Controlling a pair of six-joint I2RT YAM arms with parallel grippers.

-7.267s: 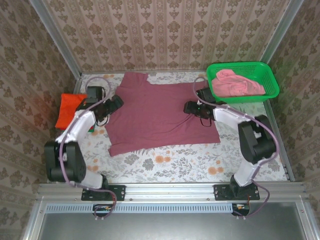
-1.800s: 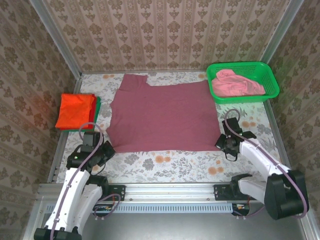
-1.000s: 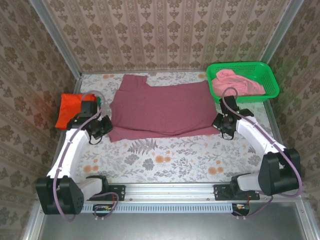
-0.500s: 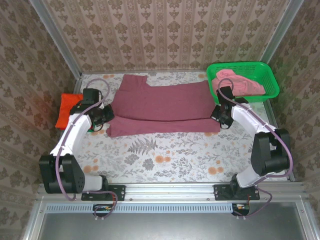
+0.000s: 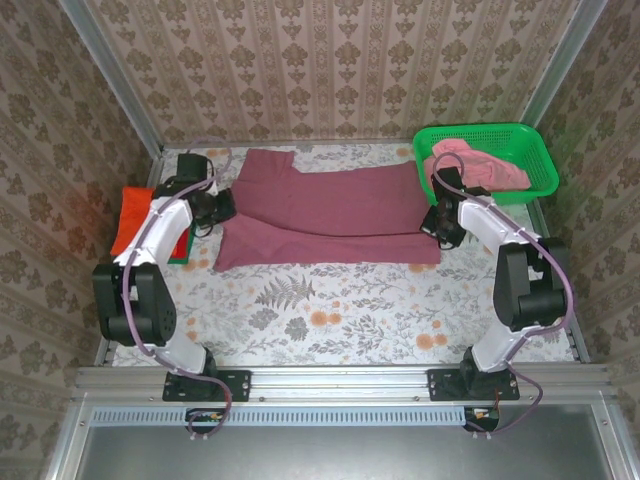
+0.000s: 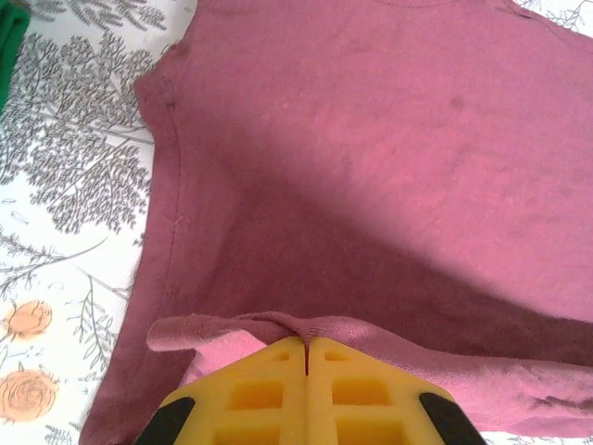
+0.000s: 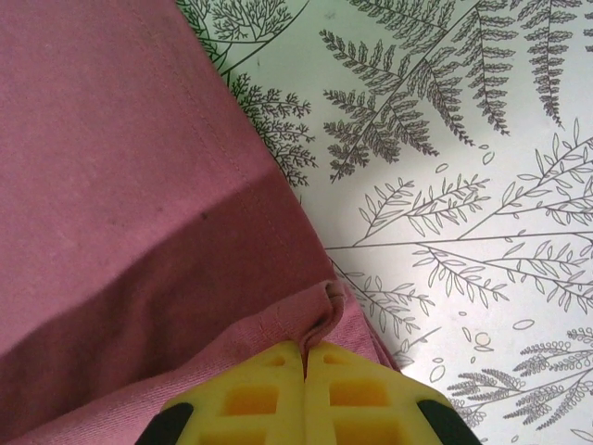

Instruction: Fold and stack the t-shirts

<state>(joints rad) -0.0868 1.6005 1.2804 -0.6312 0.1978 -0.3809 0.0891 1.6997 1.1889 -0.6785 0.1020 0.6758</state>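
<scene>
Orange shirt [image 5: 138,215] folded at left edge of table [image 5: 330,322], left gripper [image 5: 222,207] clamped on maroon shirt [image 5: 330,200] hem, shirt mid-table, near part doubled over, right gripper [image 5: 432,222] pinching its right hem, pink shirt [image 5: 470,165] in green basket [image 5: 500,133] far right

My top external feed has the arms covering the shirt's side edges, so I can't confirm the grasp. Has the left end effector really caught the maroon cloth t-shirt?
Observer: Yes. On the left wrist camera the left end effector has its yellow fingers pressed together on a bunched ridge of the maroon cloth t-shirt.
Operator: And the right side?
Observer: The right end effector is shut too. It is pinching a puckered bit of hem right at the shirt's side edge, and the stitched seam runs away from the pinch.
</scene>
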